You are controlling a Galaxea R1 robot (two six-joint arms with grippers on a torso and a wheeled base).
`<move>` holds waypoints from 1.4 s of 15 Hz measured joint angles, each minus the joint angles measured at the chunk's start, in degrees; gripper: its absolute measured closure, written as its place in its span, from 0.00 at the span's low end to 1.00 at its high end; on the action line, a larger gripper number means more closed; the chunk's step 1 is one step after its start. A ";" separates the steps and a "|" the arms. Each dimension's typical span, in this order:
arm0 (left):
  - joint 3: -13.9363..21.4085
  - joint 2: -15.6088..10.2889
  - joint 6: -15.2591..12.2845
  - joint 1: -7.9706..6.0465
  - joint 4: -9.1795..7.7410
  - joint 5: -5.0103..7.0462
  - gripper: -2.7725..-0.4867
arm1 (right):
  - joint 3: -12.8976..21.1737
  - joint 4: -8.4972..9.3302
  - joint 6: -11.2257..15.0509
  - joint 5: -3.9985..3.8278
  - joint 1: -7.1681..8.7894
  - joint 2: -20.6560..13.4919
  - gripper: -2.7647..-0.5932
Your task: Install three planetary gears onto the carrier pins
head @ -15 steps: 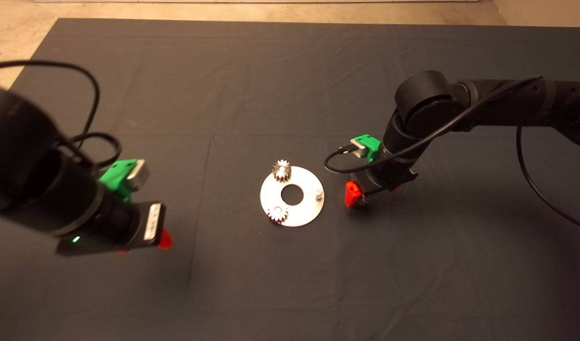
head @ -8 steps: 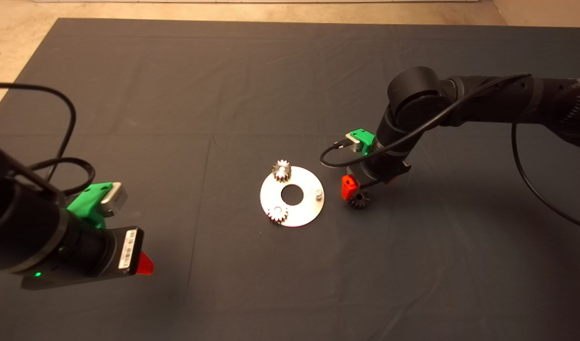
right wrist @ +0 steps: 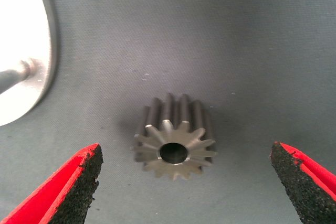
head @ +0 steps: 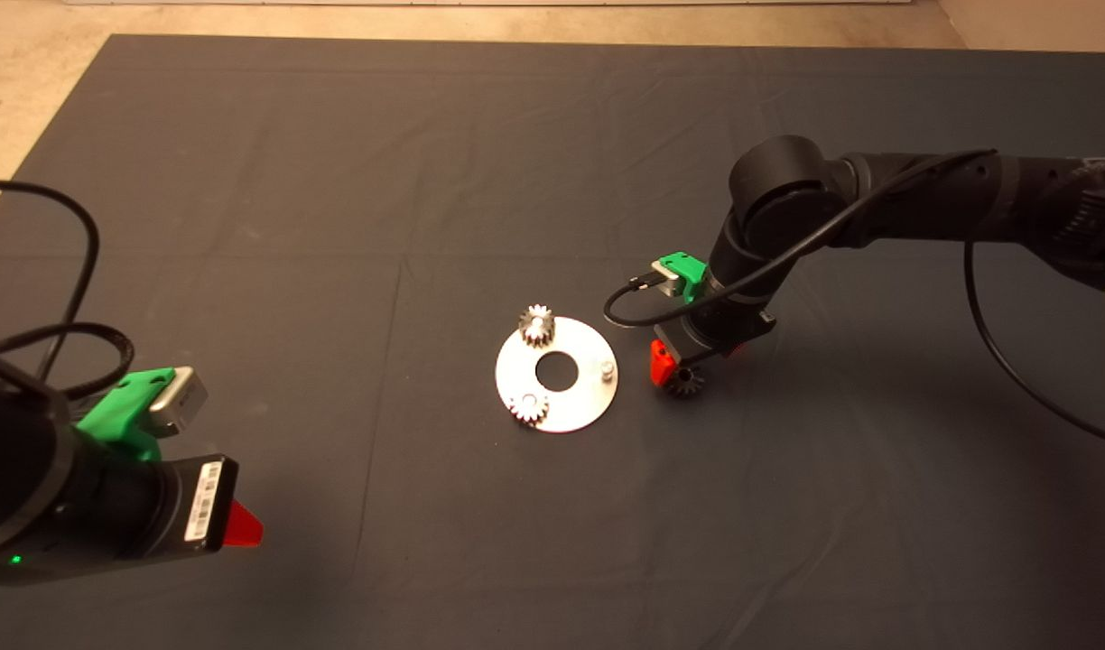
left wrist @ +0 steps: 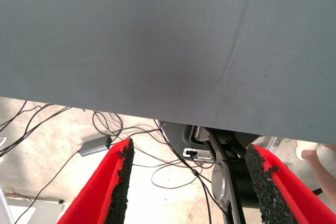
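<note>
On the dark mat (head: 480, 162) lay the round silver carrier plate (head: 578, 404), the landmark here, with two planetary gears (head: 536, 326) seated on its pins at the far and near-left rim and one bare carrier pin (head: 607, 368) on its right side. The right gripper (head: 688, 366) hovered just right of the plate, fingers (right wrist: 79, 182) spread wide and empty, straddling the third gear (right wrist: 174, 139), which lay loose on the mat beside the plate's right edge. The left gripper (head: 232, 524) waited well to the plate's left, partly open and holding nothing.
</note>
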 joint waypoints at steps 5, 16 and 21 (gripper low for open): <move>0.15 -1.79 1.44 0.00 -0.52 -0.01 0.58 | 0.00 -0.11 -0.02 0.02 -1.27 0.04 0.24; 0.59 -6.39 5.35 0.00 -1.60 0.00 0.58 | 0.00 -0.85 -0.02 0.05 -1.90 0.18 0.39; 0.61 -6.43 5.51 0.00 -1.89 0.00 0.58 | 0.00 -1.27 -0.02 0.02 -2.21 0.17 0.48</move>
